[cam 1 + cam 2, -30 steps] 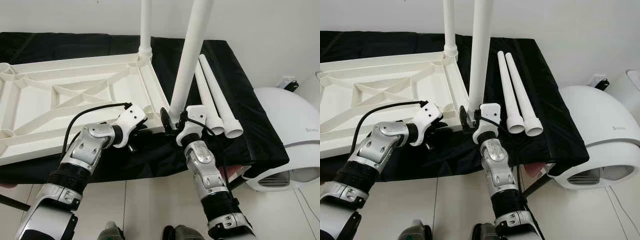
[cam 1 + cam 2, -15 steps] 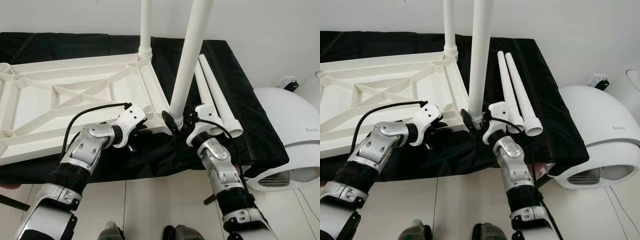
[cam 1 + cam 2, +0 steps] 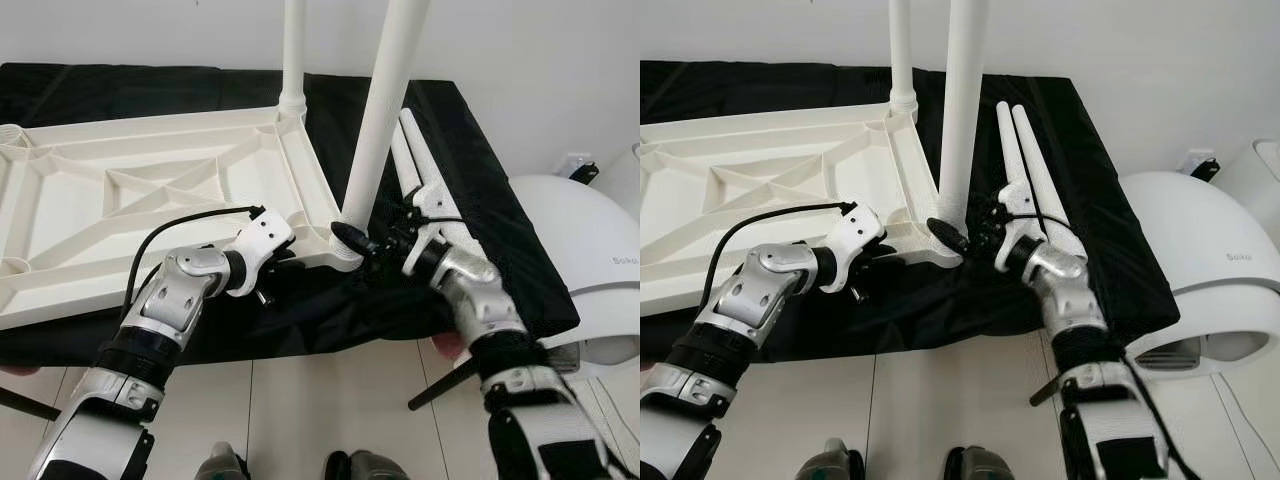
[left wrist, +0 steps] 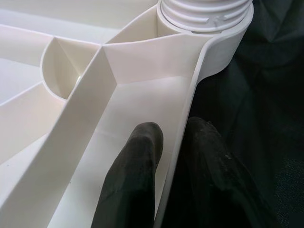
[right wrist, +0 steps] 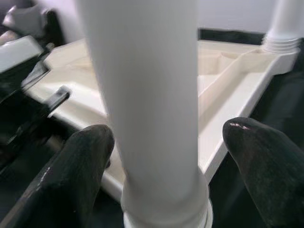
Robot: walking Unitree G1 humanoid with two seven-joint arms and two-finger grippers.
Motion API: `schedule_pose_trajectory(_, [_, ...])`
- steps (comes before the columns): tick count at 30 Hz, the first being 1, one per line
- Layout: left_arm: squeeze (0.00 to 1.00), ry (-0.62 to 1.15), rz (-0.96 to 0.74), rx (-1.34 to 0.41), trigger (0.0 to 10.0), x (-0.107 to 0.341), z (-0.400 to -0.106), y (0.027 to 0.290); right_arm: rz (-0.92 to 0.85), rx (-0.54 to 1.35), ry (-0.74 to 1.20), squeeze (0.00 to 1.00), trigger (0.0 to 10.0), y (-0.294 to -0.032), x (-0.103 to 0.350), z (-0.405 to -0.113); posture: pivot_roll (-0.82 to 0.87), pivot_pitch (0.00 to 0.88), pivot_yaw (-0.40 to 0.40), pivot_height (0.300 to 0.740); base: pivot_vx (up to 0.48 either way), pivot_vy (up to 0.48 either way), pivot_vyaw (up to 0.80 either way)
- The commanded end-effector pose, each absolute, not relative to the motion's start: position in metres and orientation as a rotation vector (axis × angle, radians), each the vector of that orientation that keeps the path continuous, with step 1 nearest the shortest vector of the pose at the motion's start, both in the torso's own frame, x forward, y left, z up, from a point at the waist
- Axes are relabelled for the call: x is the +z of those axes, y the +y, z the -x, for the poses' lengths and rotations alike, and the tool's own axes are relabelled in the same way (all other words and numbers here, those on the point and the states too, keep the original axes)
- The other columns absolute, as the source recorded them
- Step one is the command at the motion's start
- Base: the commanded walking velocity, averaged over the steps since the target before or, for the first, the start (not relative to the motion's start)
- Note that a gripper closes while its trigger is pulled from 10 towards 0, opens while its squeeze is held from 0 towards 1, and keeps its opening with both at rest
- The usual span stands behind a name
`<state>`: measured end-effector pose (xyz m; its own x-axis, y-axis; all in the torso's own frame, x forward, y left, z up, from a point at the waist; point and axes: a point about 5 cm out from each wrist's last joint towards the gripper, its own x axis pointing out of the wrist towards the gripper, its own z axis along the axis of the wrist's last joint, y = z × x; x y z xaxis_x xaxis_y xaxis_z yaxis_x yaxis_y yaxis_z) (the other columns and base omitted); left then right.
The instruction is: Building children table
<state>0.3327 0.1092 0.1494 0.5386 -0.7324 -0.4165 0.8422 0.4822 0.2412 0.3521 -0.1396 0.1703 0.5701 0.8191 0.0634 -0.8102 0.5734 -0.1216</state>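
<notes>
A white children's tabletop point(image 3: 150, 190) lies upside down on a black cloth. One white leg point(image 3: 293, 50) stands in its far right corner. A second leg point(image 3: 385, 120) stands upright in the near right corner socket. My left gripper point(image 3: 288, 250) is shut on the tabletop's near rim point(image 4: 190, 109), one finger point(image 4: 137, 156) inside the wall and one outside. My right gripper point(image 3: 350, 238) reaches in from the right and stands open around the base of the near leg point(image 5: 147, 95), with a gap showing beside one finger point(image 5: 266, 161). Two loose legs point(image 3: 430, 190) lie on the cloth at the right.
The black cloth point(image 3: 120, 85) covers a low surface that ends just before my arms. A rounded white appliance point(image 3: 585, 250) stands on the floor to the right. A dark rod point(image 3: 445, 385) slants over the tiled floor beneath my right arm. A white wall is behind.
My right arm has swung out to the right, and its gripper has turned around the near leg's base from the front side to the right side. The left arm has not moved.
</notes>
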Motion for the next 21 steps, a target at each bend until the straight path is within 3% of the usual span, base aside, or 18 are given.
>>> schedule_pose_trajectory(1, [0.0, 0.298, -0.428, -1.016, 10.0, 0.143, -0.328, 0.108, 0.091, 1.002, -0.075, 0.0, 10.0, -0.137, 0.161, -0.35, 0.02, 0.055, -0.046, 0.74, 0.0, 0.0, 0.0])
schedule_pose_trajectory(21, [0.0, 0.298, -0.428, -1.025, 10.0, 0.143, -0.324, 0.107, 0.153, 1.048, -0.065, 0.0, 10.0, -0.138, 0.168, -0.366, 0.04, 0.039, -0.046, 0.74, 0.0, 0.0, 0.0])
